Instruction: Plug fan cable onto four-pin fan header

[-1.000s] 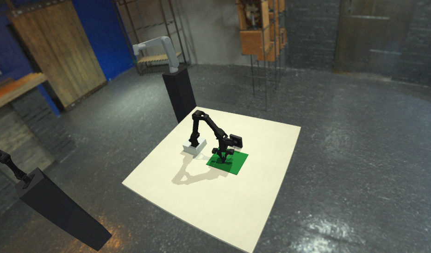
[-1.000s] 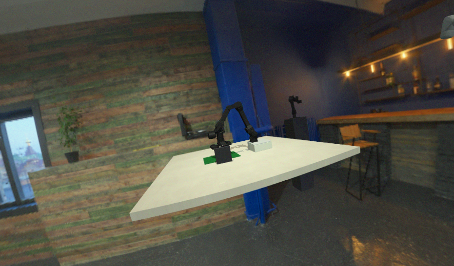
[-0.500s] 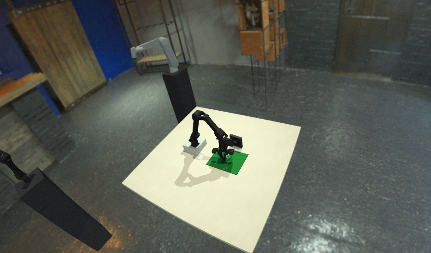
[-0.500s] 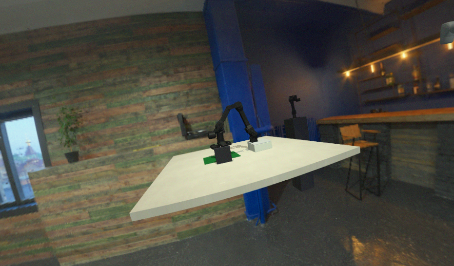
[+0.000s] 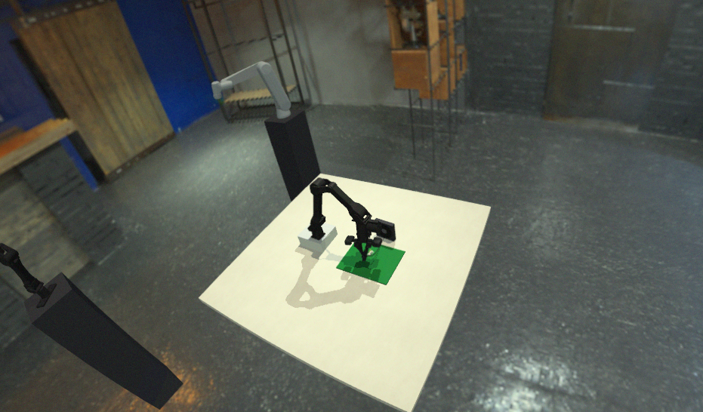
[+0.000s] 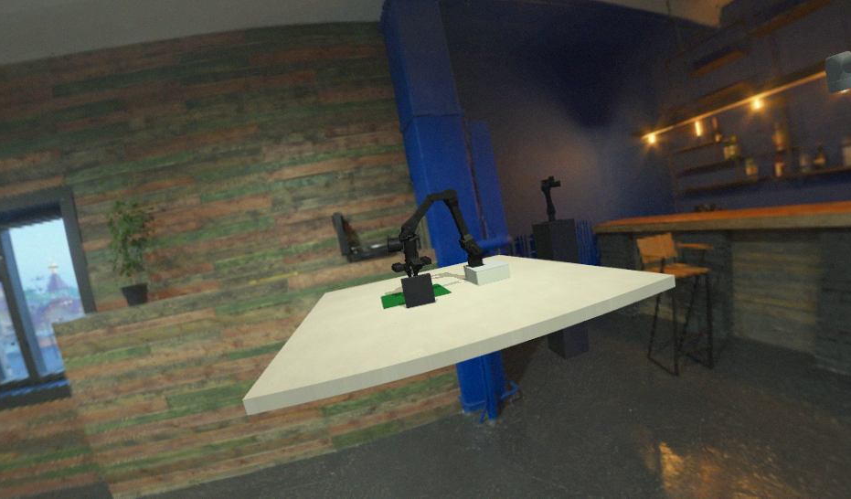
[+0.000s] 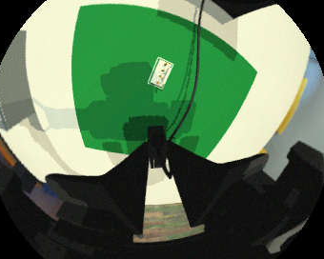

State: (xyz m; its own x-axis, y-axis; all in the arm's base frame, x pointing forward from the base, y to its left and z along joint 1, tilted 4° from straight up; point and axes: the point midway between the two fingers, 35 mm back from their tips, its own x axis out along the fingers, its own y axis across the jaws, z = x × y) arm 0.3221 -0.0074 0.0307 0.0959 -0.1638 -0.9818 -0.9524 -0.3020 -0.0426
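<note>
My gripper (image 5: 364, 260) (image 7: 156, 145) points down over the near part of the green board (image 5: 390, 264) (image 6: 391, 301) (image 7: 218, 95) and is shut on the black plug (image 7: 156, 134). The plug's top end sticks out beyond the fingertips in the wrist view. The white four-pin header (image 7: 160, 73) stands uncovered on the board, farther up in that view, with its gold pins showing. The plug is apart from it. The thin dark cable (image 7: 198, 62) runs from the plug up the right side. The gap under the plug cannot be judged. Fingertips are hidden in the exterior view.
The dark square fan (image 5: 385, 229) (image 6: 418, 291) stands upright beside the board. The arm's white base block (image 5: 316, 238) (image 6: 487, 273) is on the pale table (image 5: 343, 348) (image 6: 354, 353). Other arms stand on dark pedestals (image 5: 100, 340) beyond the table.
</note>
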